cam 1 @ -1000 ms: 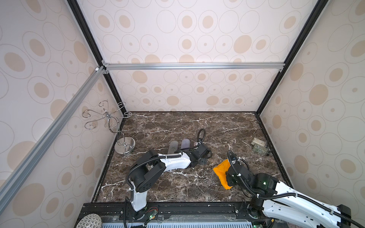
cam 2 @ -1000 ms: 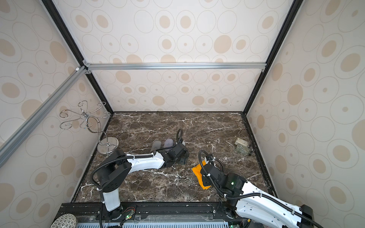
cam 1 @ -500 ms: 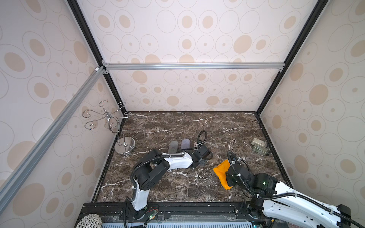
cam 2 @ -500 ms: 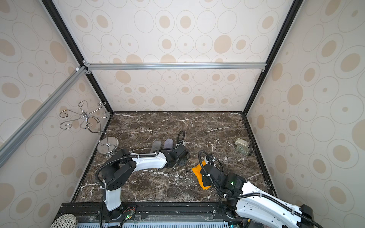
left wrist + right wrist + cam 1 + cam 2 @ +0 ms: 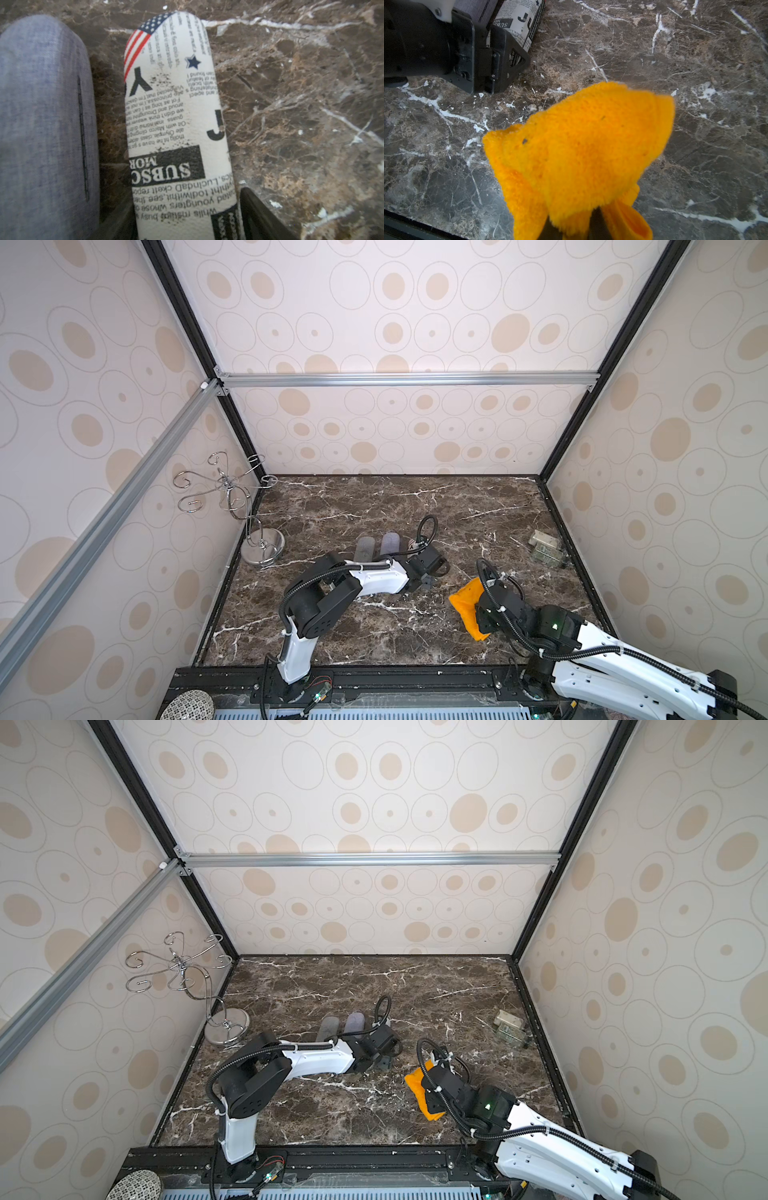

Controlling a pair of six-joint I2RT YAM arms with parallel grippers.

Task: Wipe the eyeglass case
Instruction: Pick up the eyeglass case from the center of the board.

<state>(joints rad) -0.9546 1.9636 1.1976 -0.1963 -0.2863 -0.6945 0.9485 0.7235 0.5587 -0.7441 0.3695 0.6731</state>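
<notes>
The newsprint eyeglass case (image 5: 174, 124) lies flat near the middle of the marble table (image 5: 291, 104), just beside a grey-blue case (image 5: 45, 124) with a narrow gap between them, and the left gripper (image 5: 490, 44) pinches its near end, a black finger against each long side. The right gripper (image 5: 574, 228) is pressed together on a bunched orange cloth (image 5: 581, 145), which sits near the front of the table, to the right of the left gripper and apart from the newsprint case; whether the cloth touches the marble cannot be told
</notes>
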